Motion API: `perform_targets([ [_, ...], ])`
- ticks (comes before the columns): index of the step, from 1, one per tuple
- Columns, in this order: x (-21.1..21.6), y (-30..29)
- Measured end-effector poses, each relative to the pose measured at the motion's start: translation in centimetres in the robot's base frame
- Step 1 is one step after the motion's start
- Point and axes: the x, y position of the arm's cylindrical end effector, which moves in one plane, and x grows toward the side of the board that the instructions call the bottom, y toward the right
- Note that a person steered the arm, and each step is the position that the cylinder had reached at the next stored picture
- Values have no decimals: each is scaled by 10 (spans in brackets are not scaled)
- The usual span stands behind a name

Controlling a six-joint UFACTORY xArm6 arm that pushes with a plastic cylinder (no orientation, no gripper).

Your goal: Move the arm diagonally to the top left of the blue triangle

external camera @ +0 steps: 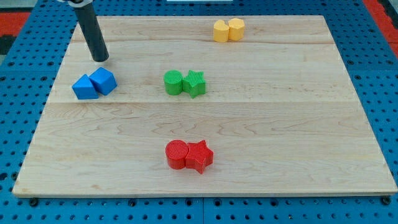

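On a pale wooden board (249,124) set over a blue pegboard surface (18,93): a dark rod (91,31) slanting down from the view's top, my tip (100,60) planted on the wood near the upper left corner. No gripper on this arm, so nothing to open, close or clasp; only the bare rod end touching the board.

Just below the tip, a pair of blue blocks pressed side to side. The blue triangle (83,88), the more wedge-like of the two, on the view's left; a blue cube-like block (103,81) on its right, its exact shape hard to settle at this angle. Tip sitting above and slightly to the right of the blue triangle, nearly straight above the cube-like block, close to both yet apart from them, a strip of bare wood between.

Near the board's middle, a green cylinder (173,82) touching a green star-like block (194,83). Toward the view's bottom, a red cylinder (177,155) tight against a red star (199,155). At the view's top, right of centre, two yellow blocks (228,30) butted together, the left a heart, the right a hexagon, well apart from everything else.
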Motion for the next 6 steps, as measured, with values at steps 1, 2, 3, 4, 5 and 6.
perform_targets([
  [1,0,0],
  [2,0,-7],
  [3,0,-7],
  [4,0,-8],
  [5,1,-16],
  [6,1,-63],
])
